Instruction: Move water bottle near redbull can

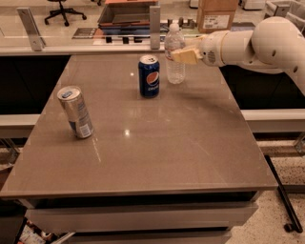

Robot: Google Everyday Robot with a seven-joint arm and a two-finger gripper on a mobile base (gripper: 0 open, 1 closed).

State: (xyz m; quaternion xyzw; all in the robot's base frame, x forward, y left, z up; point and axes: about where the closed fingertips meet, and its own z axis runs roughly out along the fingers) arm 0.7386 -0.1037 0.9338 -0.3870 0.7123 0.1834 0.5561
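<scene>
The water bottle (175, 66) is clear, with a white cap, and stands upright at the far middle of the table. My gripper (182, 55) reaches in from the right and is closed around the bottle's upper body at label height; one tan finger (187, 55) lies across its front. The redbull can (76, 112) is slim and silver with blue patches. It stands near the table's left edge, far from the bottle.
A dark-blue Pepsi can (149, 76) stands just left of the bottle, between it and the redbull can. The brown table (157, 143) has a raised counter with a glass rail behind it and a cardboard box (217, 14) at the back right.
</scene>
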